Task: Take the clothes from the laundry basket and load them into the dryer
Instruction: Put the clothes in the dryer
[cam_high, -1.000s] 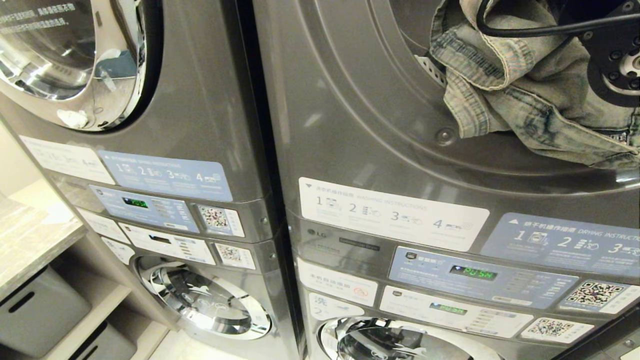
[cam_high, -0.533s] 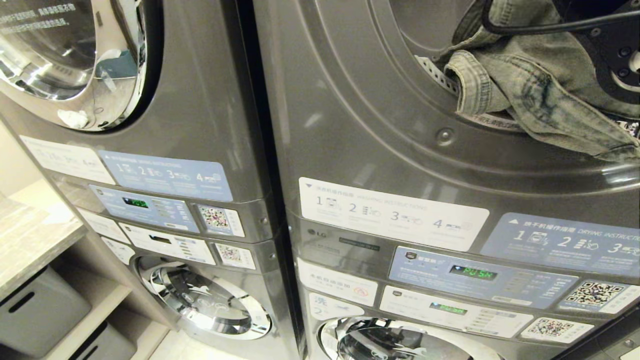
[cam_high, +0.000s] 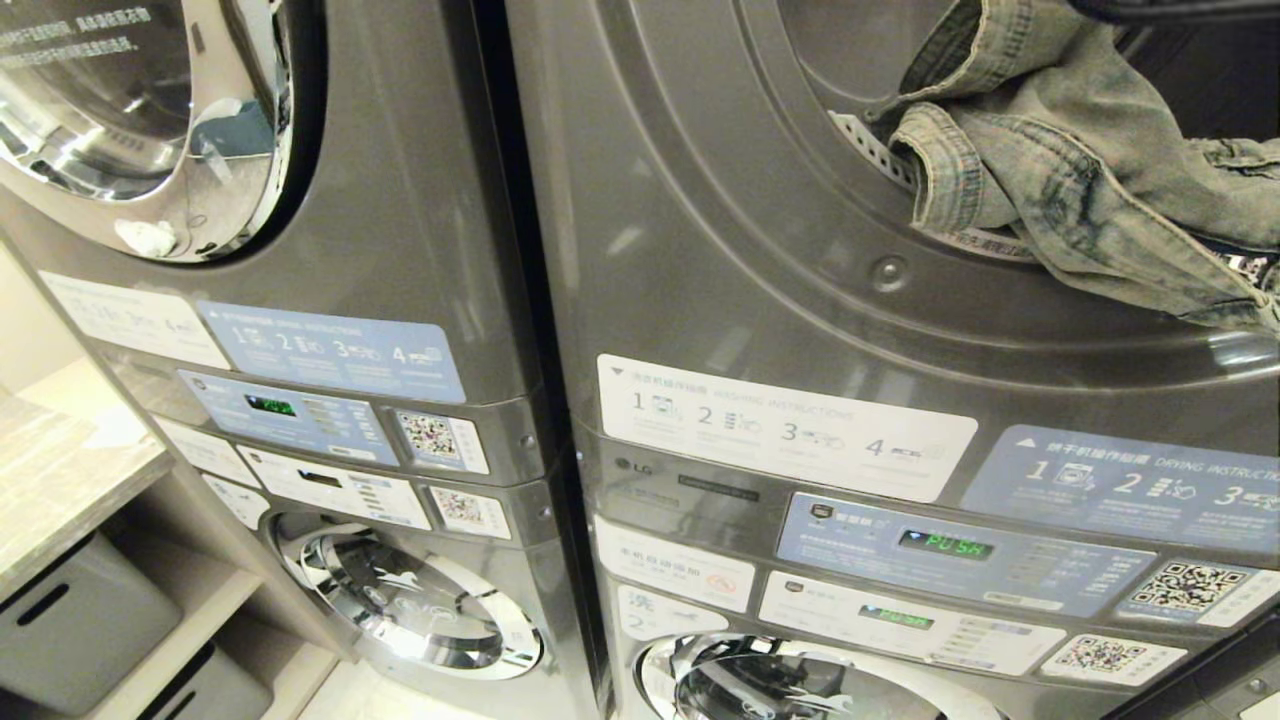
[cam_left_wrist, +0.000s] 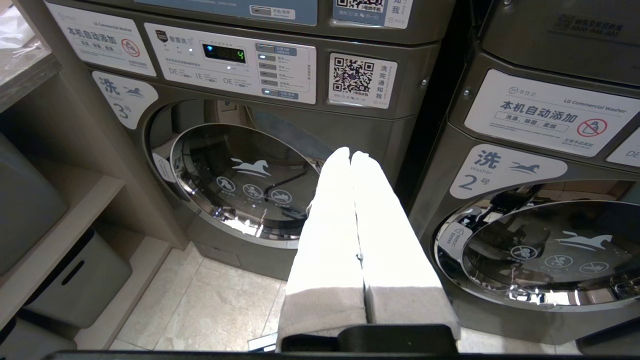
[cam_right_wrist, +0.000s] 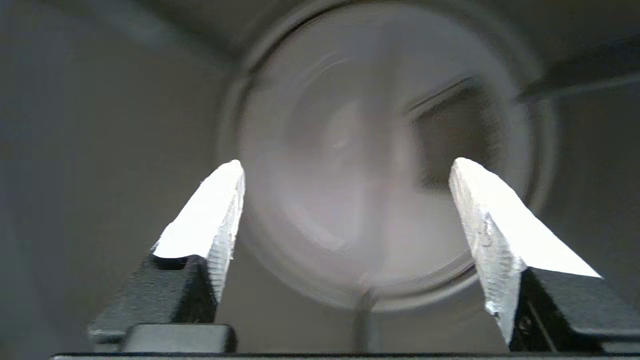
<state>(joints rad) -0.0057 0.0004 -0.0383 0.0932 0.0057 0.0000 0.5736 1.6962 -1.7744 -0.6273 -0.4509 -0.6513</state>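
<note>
Right gripper (cam_right_wrist: 345, 220) fingers spread wide, empty, facing the dryer (cam_high: 760, 200) drum; denim garment (cam_high: 1060, 170) draped over the door lip behind them may slide out.

Self-service laundry, stacked commercial washers (cam_left_wrist: 240, 185), QR payment stickers (cam_left_wrist: 361, 80)

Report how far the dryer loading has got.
Done: a denim garment lies in the dryer opening, part draped over its lower lip. In hand: nothing; the right gripper is open and empty, facing the drum. The left gripper is shut, parked low by the washers. Left: unclear, the basket is not in view.
</note>
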